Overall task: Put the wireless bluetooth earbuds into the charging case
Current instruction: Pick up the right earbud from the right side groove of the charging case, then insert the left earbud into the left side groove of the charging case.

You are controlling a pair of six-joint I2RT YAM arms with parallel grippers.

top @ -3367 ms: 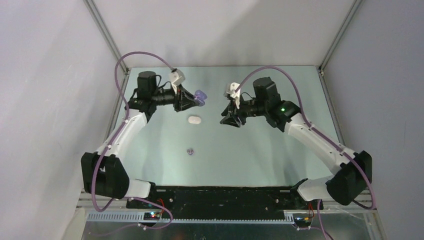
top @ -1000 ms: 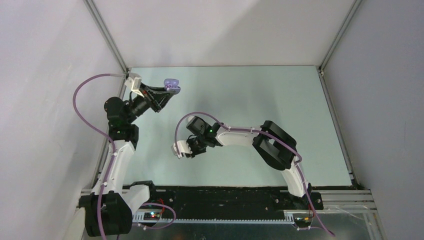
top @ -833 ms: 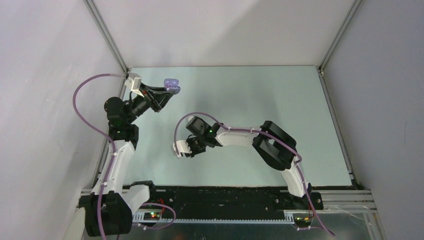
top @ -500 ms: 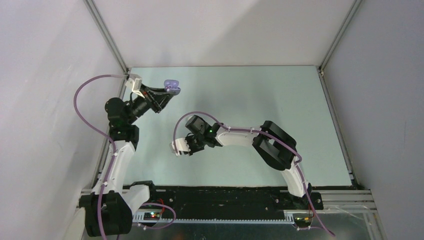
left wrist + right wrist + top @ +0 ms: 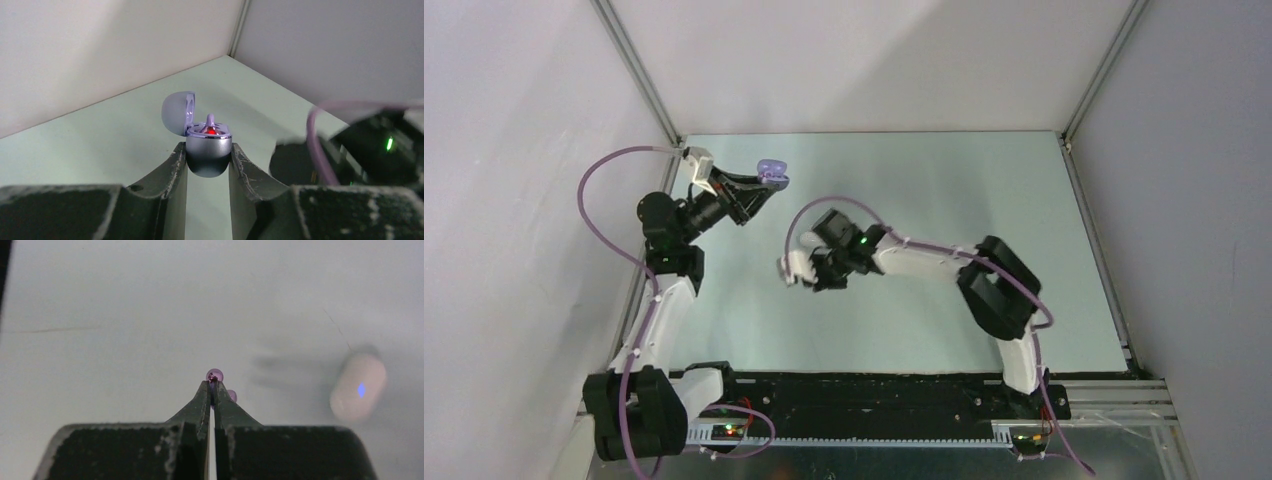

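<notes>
While scuffed black fingers of the right gripper [image 5: 213, 385] pinch a glossy purple earbud [image 5: 215, 375], the left gripper [image 5: 208, 161] clamps the purple charging case [image 5: 208, 149].
Pebble-round, that case sits upright, its translucent lid [image 5: 177, 112] tipped open over a red light. A smooth white case [image 5: 358, 387] lies blurred on the pale table [image 5: 100, 315]. Since half a second ago the right arm has swung away from its base.

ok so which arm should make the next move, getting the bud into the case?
Right. The right gripper is shut on a purple earbud. The left gripper is clamped on the open purple case, lid up, so it should probably just hold steady.
</notes>
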